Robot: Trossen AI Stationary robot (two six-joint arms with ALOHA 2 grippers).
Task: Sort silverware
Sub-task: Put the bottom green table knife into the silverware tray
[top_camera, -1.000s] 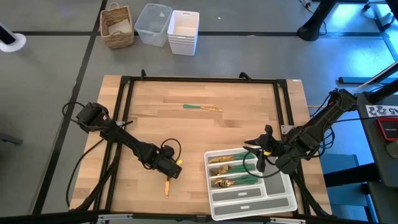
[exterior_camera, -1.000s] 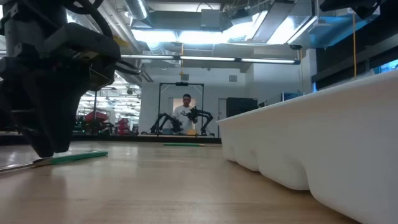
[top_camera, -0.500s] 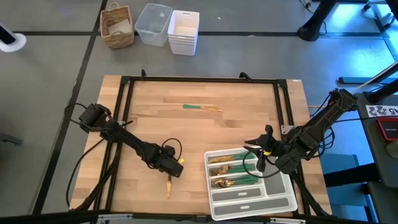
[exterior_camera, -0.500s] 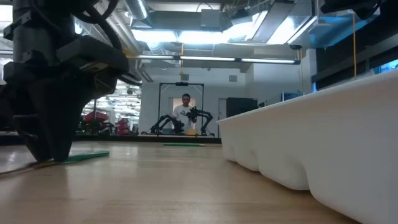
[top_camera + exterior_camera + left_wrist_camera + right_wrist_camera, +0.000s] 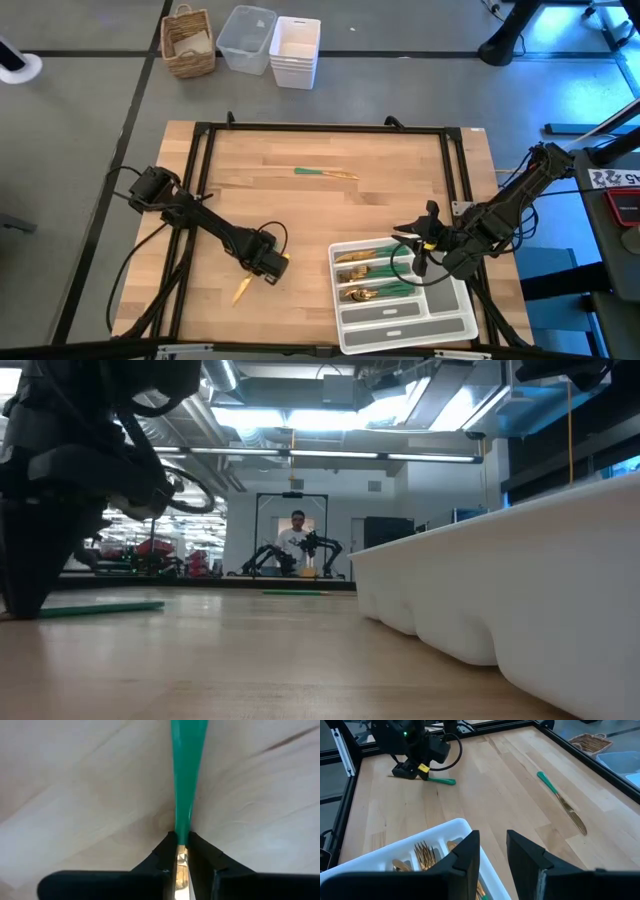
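My left gripper (image 5: 262, 268) stands at the table's near left, pointing down, shut on a piece of silverware. The piece's gold head (image 5: 243, 291) sticks out toward the near left. Its green handle (image 5: 442, 781) sticks out the other way. A knife (image 5: 325, 173) with a green handle and gold blade lies flat at the far middle. More silverware (image 5: 372, 270) lies in the white tray (image 5: 462, 326) at the near right. My right gripper (image 5: 492, 852) hangs open over the tray's far right corner, holding nothing. My left gripper pinches the piece between its two fingertips (image 5: 165, 851), where the green handle narrows into the gold neck (image 5: 181, 840). The fingers come from above and lie across the piece. The handle (image 5: 100, 608) runs level along the tabletop; whether it rests on the wood I cannot tell.
A black frame (image 5: 320, 127) runs around the tabletop. Beyond the far edge, on the floor, stand a wicker basket (image 5: 189, 42), a clear tub (image 5: 247, 38) and stacked white bins (image 5: 295, 50). A person (image 5: 299, 545) stands far back in the room.
My left gripper has tipped, shifted a little toward the table's left edge, and taken hold of the piece. The piece has swung about on the table: its gold head, which pointed at the near edge, now points toward the near left.
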